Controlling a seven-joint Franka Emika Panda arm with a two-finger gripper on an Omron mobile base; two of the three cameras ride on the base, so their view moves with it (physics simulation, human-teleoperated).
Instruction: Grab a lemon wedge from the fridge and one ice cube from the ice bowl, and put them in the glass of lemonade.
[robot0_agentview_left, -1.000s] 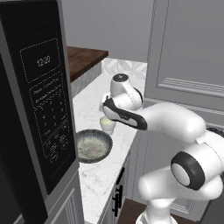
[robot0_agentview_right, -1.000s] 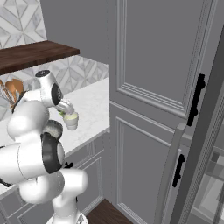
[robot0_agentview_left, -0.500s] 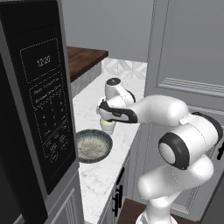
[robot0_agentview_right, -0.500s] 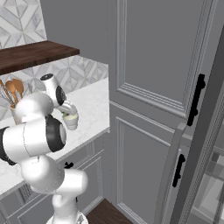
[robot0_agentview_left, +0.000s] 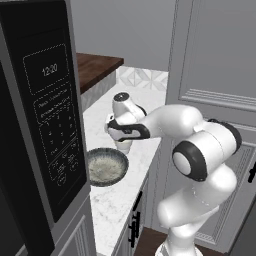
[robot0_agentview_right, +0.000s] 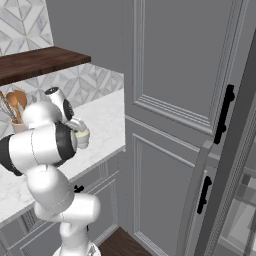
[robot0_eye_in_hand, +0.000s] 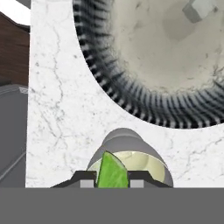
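**Lemon wedge poised above the lemonade glass**

Hovering over the white marble counter (robot0_agentview_left: 122, 200), the white Panda arm (robot0_agentview_left: 175, 122) reaches left with its hand low above the glass of lemonade (robot0_eye_in_hand: 129, 164). The dark microwave (robot0_agentview_left: 45, 125) stands large at the left, and tall grey panelled cabinets (robot0_agentview_right: 175, 100) rise to the right; neither crowds the work. A wooden shelf (robot0_agentview_right: 40, 62) runs above the tiled backsplash, with a crock of wooden spoons (robot0_agentview_right: 15, 107) beneath it.

The ice bowl (robot0_agentview_left: 106, 167) sits just beside the glass, dark-rimmed and pale inside. In the hand view one ice cube (robot0_eye_in_hand: 199, 9) lies in it near the middle.

The gripper (robot0_eye_in_hand: 113, 180) is clamped on the lemon wedge (robot0_eye_in_hand: 112, 170), the green-yellow piece held between the fingertips (robot0_eye_in_hand: 87, 181) directly over the pale drink. So the fridge trip appears complete, the wedge is not yet released, and the ice cube is untouched. What seems left: drop the wedge, then shift to the neighbouring bowl for the cube. The bowl's raised rim close to the glass is the only thing likely to hinder that shift.
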